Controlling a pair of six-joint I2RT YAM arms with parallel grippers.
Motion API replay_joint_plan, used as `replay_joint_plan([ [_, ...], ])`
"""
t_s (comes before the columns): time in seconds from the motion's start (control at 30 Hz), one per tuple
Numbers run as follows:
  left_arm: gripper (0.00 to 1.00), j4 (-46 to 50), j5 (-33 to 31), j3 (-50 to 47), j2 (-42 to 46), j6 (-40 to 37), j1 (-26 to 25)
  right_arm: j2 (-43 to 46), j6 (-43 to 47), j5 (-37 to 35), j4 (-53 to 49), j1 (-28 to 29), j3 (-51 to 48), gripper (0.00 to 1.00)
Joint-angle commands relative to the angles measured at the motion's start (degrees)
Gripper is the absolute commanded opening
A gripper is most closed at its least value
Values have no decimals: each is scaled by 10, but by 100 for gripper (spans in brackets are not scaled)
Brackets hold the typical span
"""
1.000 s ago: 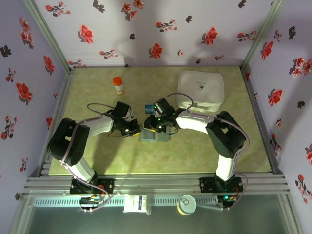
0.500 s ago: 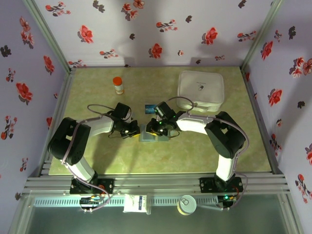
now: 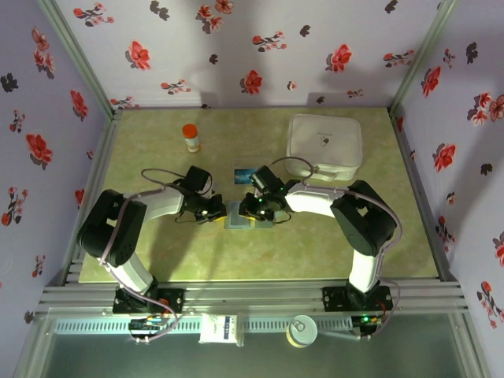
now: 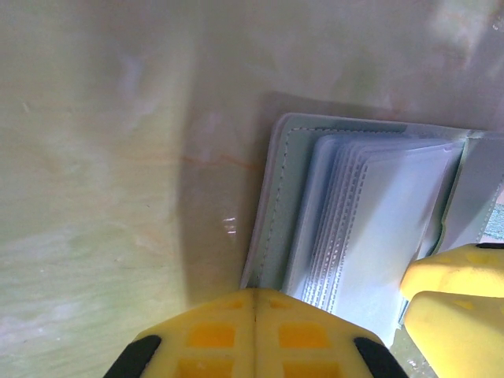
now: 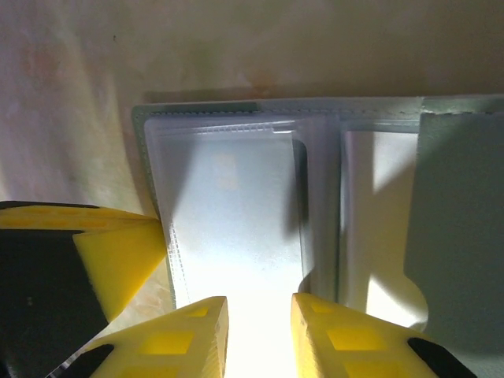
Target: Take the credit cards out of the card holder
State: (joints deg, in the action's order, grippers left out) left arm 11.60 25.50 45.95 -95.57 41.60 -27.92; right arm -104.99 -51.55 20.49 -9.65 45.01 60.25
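The grey-blue card holder (image 3: 250,220) lies open on the table between the two arms, its clear sleeves fanned out (image 4: 378,213). My left gripper (image 4: 256,293) is shut, its joined tips resting on the holder's left edge (image 3: 217,211). Over the sleeves hangs my right gripper (image 5: 260,315), open, with nothing between its fingers (image 3: 254,207). A pale card with a rounded corner seems to sit in the top sleeve (image 5: 236,205). One blue credit card (image 3: 243,174) lies flat on the table just behind the holder.
A large white square box (image 3: 324,144) stands at the back right, close behind the right arm. An orange-capped bottle (image 3: 190,138) stands at the back left. Flowered walls close in the table on three sides.
My right gripper came down and closed a little over the sleeves. The left gripper has stayed on the holder's edge.
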Motion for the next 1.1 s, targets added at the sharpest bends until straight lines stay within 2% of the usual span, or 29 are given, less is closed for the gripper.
replay_joint_plan([
  [0.0,0,23,-15,-3,-10,-1,-3,19,17,-22,-30,0,-1,28],
  [0.43,1,39,-15,13,0,-8,-3,22,22,-24,-28,-7,-9,24],
  [0.6,1,50,-12,26,6,-11,-3,20,24,-28,-30,-10,-11,18],
  [0.7,1,40,5,26,11,-6,-4,25,20,-28,-30,-9,-10,18],
  [1.07,1,30,16,23,-5,-3,-15,14,0,25,37,-7,-14,19],
])
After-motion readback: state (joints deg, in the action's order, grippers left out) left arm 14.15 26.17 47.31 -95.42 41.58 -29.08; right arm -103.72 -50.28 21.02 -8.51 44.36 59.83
